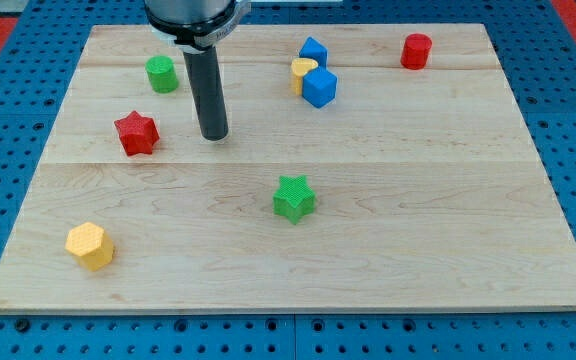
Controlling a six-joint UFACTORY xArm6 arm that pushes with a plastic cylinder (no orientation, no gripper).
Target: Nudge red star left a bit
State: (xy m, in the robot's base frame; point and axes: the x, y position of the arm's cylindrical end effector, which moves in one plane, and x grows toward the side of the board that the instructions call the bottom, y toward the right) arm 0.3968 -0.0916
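Observation:
The red star (136,133) lies on the wooden board (388,250) at the view's left, about mid-height. My tip (214,135) stands on the board just to the right of the red star, level with it, with a gap of roughly one block width between them. The dark rod rises from the tip to the arm's body at the view's top.
A green cylinder (162,74) sits above the red star. A yellow hexagonal block (90,245) lies at the bottom left. A green star (294,197) is in the middle. Two blue blocks (319,87) and a yellow block (303,72) cluster at the top centre. A red cylinder (416,50) is at the top right.

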